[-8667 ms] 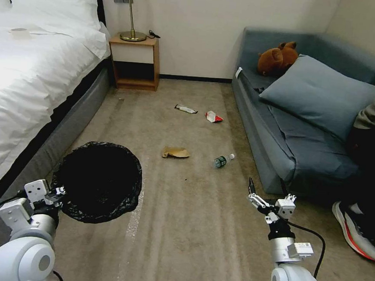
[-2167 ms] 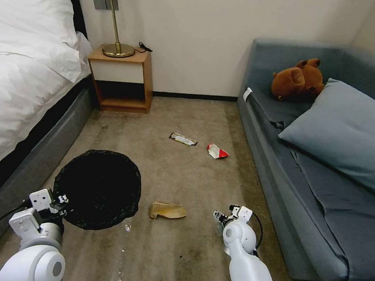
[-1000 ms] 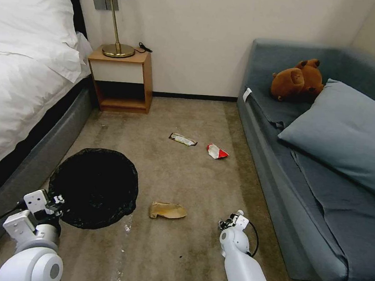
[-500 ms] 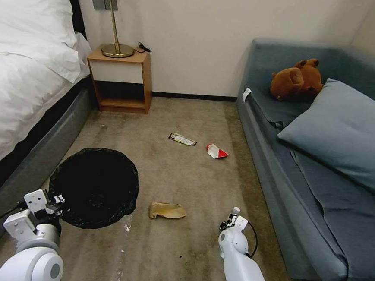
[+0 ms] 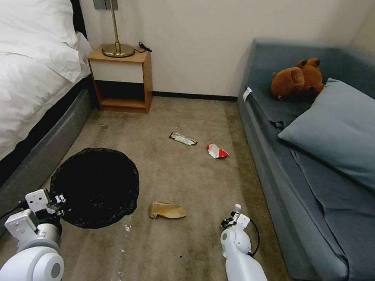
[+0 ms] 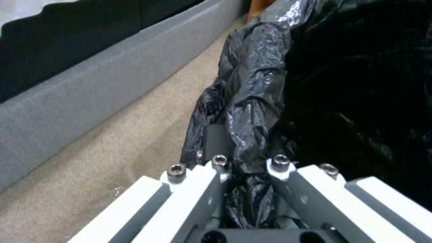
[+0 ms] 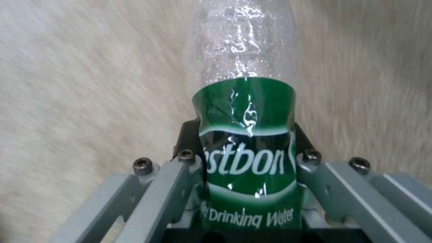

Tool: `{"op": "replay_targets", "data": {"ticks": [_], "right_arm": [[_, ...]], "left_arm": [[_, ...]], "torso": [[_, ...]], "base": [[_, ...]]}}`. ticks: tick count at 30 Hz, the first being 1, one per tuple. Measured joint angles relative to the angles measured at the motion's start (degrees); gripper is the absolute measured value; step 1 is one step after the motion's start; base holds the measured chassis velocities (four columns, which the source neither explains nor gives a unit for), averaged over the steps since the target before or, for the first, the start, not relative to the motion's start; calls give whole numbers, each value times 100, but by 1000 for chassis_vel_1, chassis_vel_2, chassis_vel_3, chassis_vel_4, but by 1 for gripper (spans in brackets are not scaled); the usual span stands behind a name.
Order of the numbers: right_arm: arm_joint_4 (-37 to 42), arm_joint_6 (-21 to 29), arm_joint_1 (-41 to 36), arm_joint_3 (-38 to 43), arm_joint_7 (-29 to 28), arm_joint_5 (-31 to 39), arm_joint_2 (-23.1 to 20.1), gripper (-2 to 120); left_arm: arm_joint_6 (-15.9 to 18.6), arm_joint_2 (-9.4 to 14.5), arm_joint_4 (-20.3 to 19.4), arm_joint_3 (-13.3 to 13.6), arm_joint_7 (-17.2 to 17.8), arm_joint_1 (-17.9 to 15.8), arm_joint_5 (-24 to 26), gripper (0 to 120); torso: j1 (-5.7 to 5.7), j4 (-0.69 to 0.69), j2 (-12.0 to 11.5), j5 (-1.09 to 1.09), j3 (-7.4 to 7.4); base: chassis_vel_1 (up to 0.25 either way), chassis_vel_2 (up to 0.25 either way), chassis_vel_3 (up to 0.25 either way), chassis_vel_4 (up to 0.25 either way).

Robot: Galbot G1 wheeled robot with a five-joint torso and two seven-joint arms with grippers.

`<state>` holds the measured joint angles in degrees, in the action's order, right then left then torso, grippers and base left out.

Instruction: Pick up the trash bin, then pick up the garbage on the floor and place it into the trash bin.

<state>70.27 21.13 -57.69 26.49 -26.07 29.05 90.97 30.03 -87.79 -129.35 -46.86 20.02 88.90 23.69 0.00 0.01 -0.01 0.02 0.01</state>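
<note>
Between bed (image 5: 21,101) and sofa (image 5: 306,176), open carpet (image 5: 184,175); right gripper (image 7: 245,148) pinches bottle (image 7: 245,135), cap at 12 o'clock; left gripper (image 6: 247,162) clamps trash bin (image 5: 95,187) rim.

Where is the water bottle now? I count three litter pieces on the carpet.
The bottle is clamped in the right gripper, low on the head view's right side, between the crumpled paper and the sofa.

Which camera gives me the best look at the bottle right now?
The right wrist view: the bottle sits clamped in the right gripper, green label readable. The head view shows just its white cap above that gripper. The left wrist view faces the trash bin.
</note>
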Motion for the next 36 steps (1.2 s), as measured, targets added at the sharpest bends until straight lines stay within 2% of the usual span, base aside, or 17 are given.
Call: {"op": "replay_targets", "data": {"ticks": [2,7,12,21,29,31,36], "right_arm": [[526,-337,-102,-42,271,-511,-6,22],[1217,-560,-224,-183,506,-852,-48,22],[1969,-1170,-299,-524,894,-1704,-144,22],[3250,-1489,-450,-1544,1156,-1848,-379,22],[3428,-1800,-367,-2242,1425,-1971,-669,22],[3292,-2136,-195,-2713,1629,-2086,-793,22],[2979,-2577,93,-3217,1926,-2129,-791,22]], "left_arm": [[-10,-3,42,11,-6,-4,8,1],[-30,-3,85,20,-17,-6,17,1],[-28,-4,63,66,-23,27,144,1],[-10,25,58,91,-52,13,185,1],[2,39,102,124,-70,-18,186,1],[15,29,175,144,-84,-69,190,1],[31,-6,355,172,-105,-171,197,1]], "torso": [[0,0,0,-1,0],[0,0,0,-2,0],[0,-1,0,-2,0],[0,0,1,-2,-1],[0,0,1,-3,-1],[0,-1,1,-3,-1],[0,0,1,-2,-1]], "base": [[0,0,0,0],[0,0,0,0],[0,0,0,0],[0,0,0,0],[0,0,0,0],[0,0,0,0],[0,0,0,0]]}}
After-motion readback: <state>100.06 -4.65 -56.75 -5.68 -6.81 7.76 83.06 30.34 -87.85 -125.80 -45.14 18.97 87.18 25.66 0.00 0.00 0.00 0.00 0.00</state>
